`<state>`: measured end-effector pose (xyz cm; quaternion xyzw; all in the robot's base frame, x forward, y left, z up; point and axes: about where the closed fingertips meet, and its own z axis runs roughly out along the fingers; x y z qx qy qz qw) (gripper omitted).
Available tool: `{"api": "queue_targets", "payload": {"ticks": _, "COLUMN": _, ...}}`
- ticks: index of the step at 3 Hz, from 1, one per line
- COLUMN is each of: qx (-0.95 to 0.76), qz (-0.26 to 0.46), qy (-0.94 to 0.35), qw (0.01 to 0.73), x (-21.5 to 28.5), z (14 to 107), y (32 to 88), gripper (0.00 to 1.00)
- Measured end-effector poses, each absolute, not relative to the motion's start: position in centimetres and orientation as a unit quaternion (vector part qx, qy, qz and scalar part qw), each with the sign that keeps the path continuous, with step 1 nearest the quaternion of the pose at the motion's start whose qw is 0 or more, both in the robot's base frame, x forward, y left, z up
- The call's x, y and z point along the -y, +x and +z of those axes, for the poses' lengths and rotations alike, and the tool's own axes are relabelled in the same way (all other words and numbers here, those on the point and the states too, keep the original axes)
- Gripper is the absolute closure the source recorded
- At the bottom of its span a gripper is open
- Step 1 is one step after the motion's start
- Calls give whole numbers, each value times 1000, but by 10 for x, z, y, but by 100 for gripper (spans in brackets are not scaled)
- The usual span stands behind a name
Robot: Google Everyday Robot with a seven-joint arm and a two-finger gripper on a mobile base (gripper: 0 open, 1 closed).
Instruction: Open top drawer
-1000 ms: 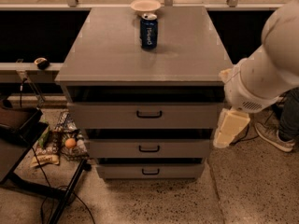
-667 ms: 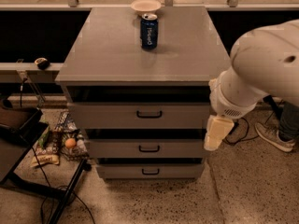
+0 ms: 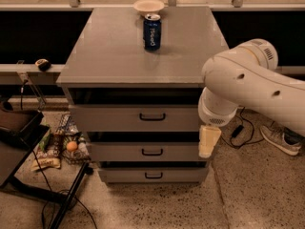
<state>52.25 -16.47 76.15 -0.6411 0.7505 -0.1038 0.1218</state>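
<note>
Camera view: the hand (image 3: 208, 142) hangs just right of the middle drawer (image 3: 119, 152); whether it is released or clenched, I cannot tell; the top drawer (image 3: 109, 119) sits directly beneath the tabletop (image 3: 119, 46).

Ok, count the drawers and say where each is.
3: top drawer, middle drawer below it, bottom drawer lowest. Gripper hangs by the stack's right edge.

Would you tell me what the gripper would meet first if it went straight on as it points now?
The gripper hangs by the middle drawer's right end, pointing down; likely the floor, though it may clip the bottom drawer, depth being unclear.
</note>
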Motion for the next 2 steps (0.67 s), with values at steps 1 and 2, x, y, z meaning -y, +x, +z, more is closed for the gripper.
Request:
{"api": "queue_targets", "payload": {"ticks": 1, "qx": -748, "qz": -92, "qy": -650, "qw": 102, "x": 160, "z": 734, "y": 539, "gripper": 0}}
{"api": "queue_targets", "payload": {"ticks": 2, "qx": -742, "qz": -88, "qy": -659, "qw": 86, "x": 159, "z": 717, "y": 559, "gripper": 0}}
